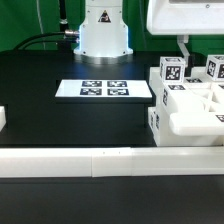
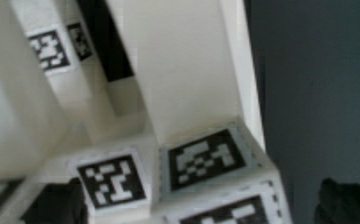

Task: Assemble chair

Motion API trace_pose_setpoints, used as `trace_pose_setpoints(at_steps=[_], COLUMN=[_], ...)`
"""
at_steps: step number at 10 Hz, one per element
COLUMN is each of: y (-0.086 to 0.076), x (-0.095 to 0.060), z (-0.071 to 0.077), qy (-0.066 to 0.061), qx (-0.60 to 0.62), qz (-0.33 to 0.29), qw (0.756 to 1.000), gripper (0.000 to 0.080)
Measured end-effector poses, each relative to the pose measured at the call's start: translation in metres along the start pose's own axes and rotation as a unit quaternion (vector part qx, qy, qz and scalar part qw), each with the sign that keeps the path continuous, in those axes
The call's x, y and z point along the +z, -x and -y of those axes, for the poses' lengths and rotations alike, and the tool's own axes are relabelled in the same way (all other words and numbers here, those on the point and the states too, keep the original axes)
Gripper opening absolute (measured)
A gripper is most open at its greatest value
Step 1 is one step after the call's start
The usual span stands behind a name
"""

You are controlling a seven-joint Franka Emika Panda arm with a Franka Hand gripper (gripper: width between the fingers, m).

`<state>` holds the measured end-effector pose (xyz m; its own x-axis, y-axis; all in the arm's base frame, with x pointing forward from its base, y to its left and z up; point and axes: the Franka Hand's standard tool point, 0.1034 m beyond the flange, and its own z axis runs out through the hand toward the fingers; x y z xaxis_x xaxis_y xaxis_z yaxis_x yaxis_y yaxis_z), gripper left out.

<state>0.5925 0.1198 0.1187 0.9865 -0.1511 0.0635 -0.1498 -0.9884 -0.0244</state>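
One chunky matte-white tagged chair post (image 2: pixel 195 150) stands upright directly below my gripper (image 1: pixel 183 47), at six o'clock; my jaws are apart, holding nothing.

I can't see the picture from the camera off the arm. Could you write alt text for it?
A cluster of chunky matte-white plastic chair pieces with black-and-white square tags sits on a black table at the exterior view's right, against a long low white border rail. A flat white marker board lies mid-table, before the arm's white base.
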Motion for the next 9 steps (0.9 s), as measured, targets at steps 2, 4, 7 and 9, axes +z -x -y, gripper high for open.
trace_pose_setpoints(at_steps=[2, 4, 7, 9], y=[0.0001, -0.0002, -0.0004, -0.0012], x=[-0.0014, -0.0009, -0.0009, -0.0010], z=[0.0056, 0.0049, 0.0050, 0.0050], qy=[0.009, 0.009, 0.008, 0.004], qx=[-0.085, -0.126, -0.120, -0.086], qz=[0.001, -0.001, -0.001, -0.011], qw=[0.996, 0.992, 0.993, 0.996], gripper=[0.0649, 0.0526, 0.0284, 0.0284])
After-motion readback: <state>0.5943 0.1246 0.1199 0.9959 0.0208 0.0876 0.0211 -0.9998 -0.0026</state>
